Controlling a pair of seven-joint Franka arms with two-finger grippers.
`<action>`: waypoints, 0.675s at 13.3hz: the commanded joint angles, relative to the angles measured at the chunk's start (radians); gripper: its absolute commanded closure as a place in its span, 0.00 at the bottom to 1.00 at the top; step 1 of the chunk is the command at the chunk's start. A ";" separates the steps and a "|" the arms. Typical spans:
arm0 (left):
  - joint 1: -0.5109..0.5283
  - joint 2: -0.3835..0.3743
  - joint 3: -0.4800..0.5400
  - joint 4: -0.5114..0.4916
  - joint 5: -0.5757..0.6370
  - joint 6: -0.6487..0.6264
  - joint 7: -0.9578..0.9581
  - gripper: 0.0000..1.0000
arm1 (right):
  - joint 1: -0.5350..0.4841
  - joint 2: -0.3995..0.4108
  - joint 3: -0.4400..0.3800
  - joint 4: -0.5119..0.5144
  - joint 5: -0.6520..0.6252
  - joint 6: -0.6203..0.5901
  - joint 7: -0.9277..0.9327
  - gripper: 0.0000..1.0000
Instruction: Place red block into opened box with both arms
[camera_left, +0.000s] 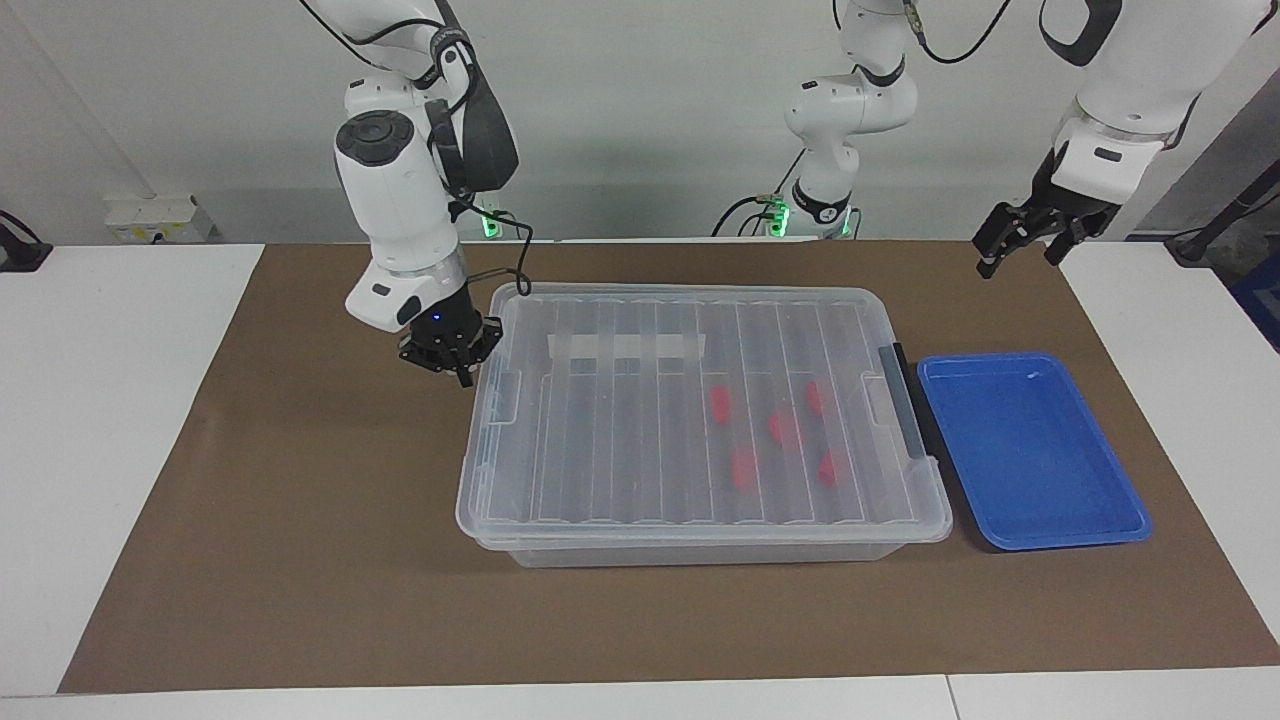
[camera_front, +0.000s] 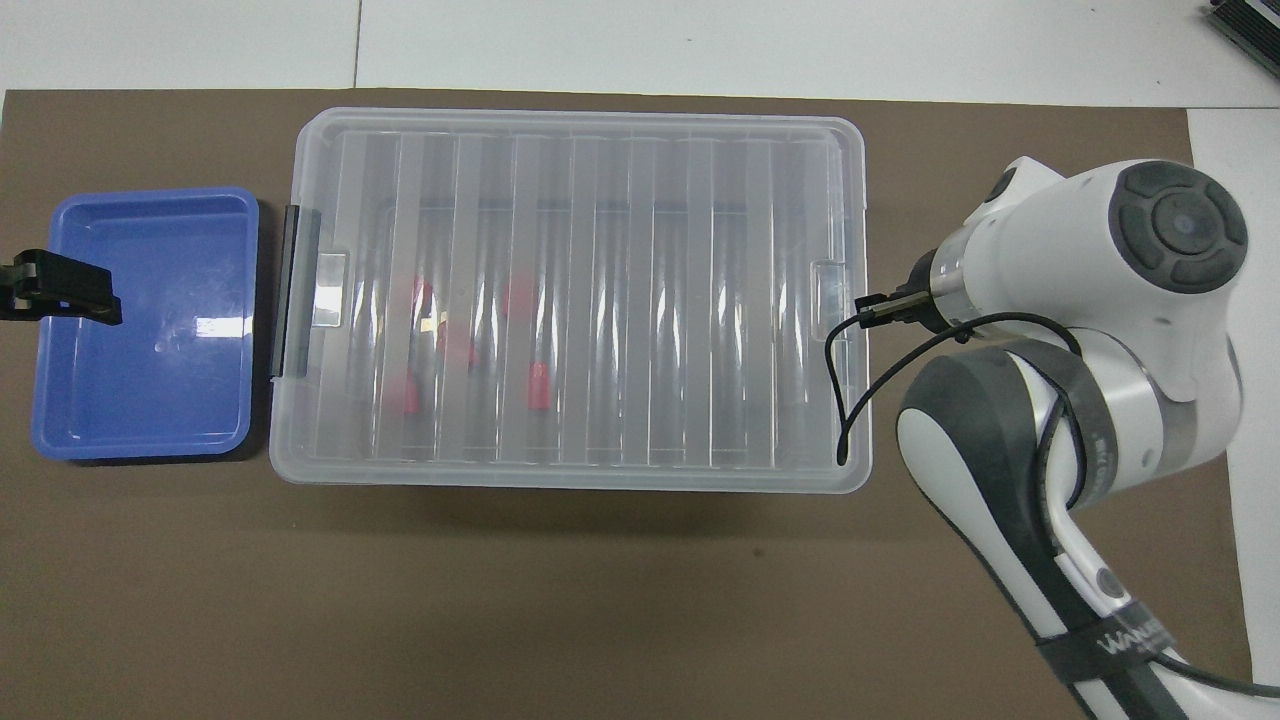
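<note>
Lid (camera_left: 690, 400) of ribbed translucent plastic covers the large clear storage box (camera_left: 700, 548) on the brown mat (camera_left: 300, 560), and five small red plastic blocks (camera_left: 744, 466) show through it, lying inside toward the left arm's end. The right gripper (camera_left: 452, 362), fingertips pressed together and empty, hangs just beside the box's end latch at the right arm's end. The left gripper (camera_left: 1020, 240), jaws spread and empty, is raised over the mat near the shallow blue plastic tray (camera_left: 1030, 530), which sits beside the box's black-barred end.
</note>
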 joint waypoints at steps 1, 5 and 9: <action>0.005 -0.024 0.002 -0.026 -0.006 0.007 0.007 0.00 | -0.042 -0.051 0.001 -0.012 0.004 -0.054 0.072 1.00; 0.005 -0.024 0.004 -0.026 -0.006 0.007 0.007 0.00 | -0.151 -0.087 0.000 -0.001 0.003 -0.132 0.152 0.57; 0.005 -0.024 0.002 -0.026 -0.006 0.008 0.007 0.00 | -0.226 -0.099 -0.004 0.062 -0.017 -0.207 0.154 0.00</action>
